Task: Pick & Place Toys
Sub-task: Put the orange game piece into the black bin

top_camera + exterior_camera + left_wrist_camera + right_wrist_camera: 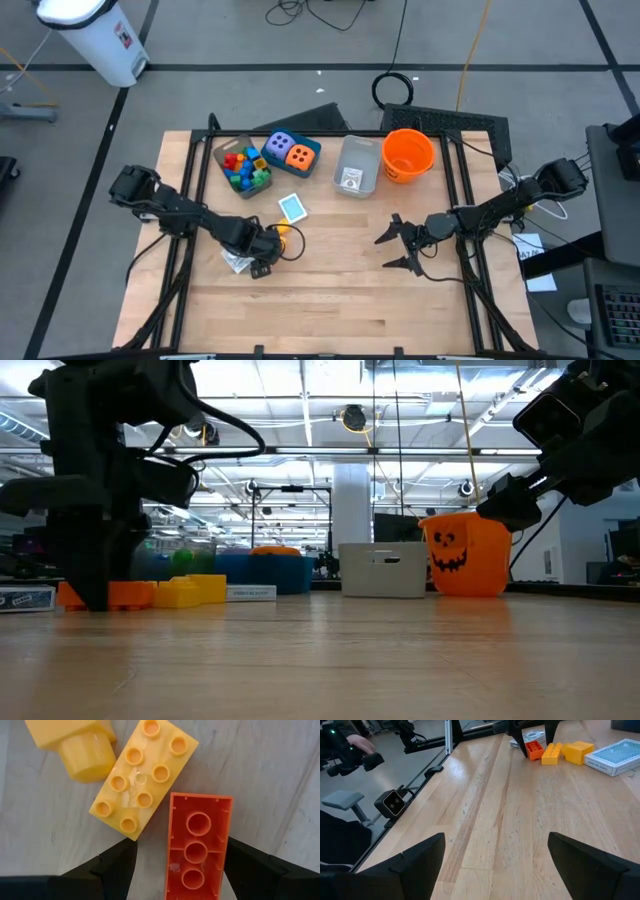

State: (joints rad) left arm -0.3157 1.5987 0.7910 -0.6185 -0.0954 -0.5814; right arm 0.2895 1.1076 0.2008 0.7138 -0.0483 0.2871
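the left gripper (175, 865) is down at the table (330, 300), on the side of the card box (293, 207) away from the storage boxes, its fingers (112, 865) spread apart with the orange brick (197, 845) lying upside down between them; the fingers stand just beside the brick's long sides and do not appear to press on it, though i cannot tell for sure whether either one touches it. the yellow brick (142, 775) lies studs up, one corner touching or nearly touching the orange brick, and a yellow block (80, 745) with a round stub sits just beyond it. from table height these three pieces sit in a row, with the left arm (100, 480) standing over the orange one

the card box lies flat between the left gripper and the clear tub (243, 165), which holds a pile of red, blue, green and yellow bricks (245, 168). just beside the tub, on the side away from the left arm, is the blue box (291, 152) with the purple die (281, 144) and the orange die (300, 155) in it. further along that row stand a grey bin (355, 165) and the orange bucket (408, 153)

the right gripper (398, 245) hovers above the bare wood well apart from the card box, on the bucket's side of the table, its fingers (415, 860) wide apart with nothing between them
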